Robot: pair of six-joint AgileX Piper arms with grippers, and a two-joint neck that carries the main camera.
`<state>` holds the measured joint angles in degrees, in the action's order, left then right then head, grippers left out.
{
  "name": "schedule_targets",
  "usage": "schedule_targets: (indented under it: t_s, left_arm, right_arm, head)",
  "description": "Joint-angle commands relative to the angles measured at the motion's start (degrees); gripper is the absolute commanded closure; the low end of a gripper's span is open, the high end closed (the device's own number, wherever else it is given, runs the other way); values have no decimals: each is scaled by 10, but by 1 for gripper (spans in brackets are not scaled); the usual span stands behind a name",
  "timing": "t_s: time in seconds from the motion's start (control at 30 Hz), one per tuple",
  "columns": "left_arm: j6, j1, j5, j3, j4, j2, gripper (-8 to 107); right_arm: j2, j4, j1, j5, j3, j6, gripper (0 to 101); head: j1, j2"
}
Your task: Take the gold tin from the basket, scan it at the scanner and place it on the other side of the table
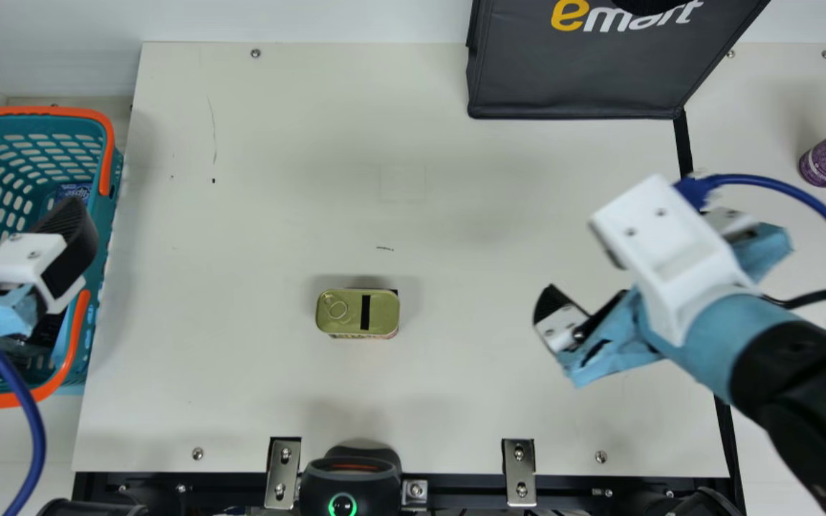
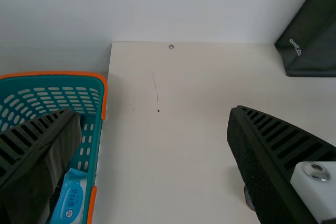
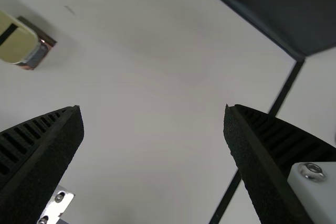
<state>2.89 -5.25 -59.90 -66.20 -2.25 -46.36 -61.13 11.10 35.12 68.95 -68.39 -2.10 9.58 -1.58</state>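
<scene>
1. On the desk (image 1: 277,215), beyond the scanner (image 1: 350,473), I see the gold tin (image 1: 357,313), apart from my right gripper (image 1: 624,244) and off to its left in the main view.
2. My right gripper's fingers stand wide apart, gripping nothing and clear of the tin.
3. Over the basket (image 1: 47,111), well apart from the tin, I have my left gripper (image 1: 22,247), also spread wide and holding nothing.

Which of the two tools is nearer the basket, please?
The left tool, at the teal basket; the right tool is farther off, beyond the gold tin.
</scene>
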Motion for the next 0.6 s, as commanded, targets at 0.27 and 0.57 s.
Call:
schedule_targets:
  t_s: [0.27, 0.57]
  left_arm:
    - [0, 0, 0, 0, 0, 0, 9]
    - [0, 0, 0, 0, 0, 0, 9]
  right_arm:
    - [-97, -5, 151, -31, -21, 21, 6]
    - [-167, -42, 179, -68, -38, -36, 6]
  head:
    - [-17, 0]
    - [-17, 0]
